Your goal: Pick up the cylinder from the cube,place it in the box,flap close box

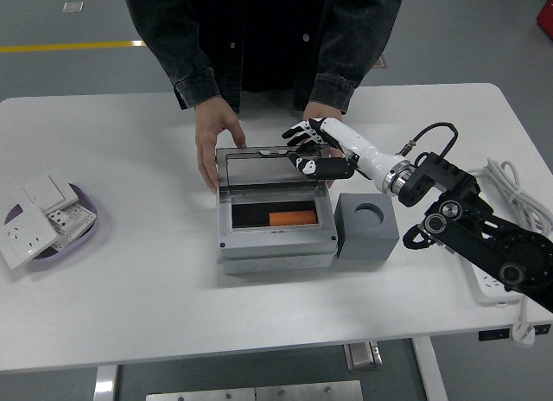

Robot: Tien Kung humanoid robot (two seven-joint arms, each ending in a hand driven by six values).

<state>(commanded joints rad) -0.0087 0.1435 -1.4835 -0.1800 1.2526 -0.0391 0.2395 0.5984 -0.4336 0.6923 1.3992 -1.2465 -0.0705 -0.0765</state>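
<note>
Right hand (313,149) open, fingers spread on the box (275,224) lid's far edge. Orange cylinder (290,218) lies inside the box below the hand. Person's hand (216,142) steadies the lid.

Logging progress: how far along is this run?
Done: cylinder lies in the box; cube socket is empty. In hand: right hand at the raised lid's top edge; a person's hands steady the box. Left: flap the lid shut.

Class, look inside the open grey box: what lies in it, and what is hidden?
Inside the grey box lies an orange cylinder on a dark lining. The front wall hides the floor nearest the camera.
</note>
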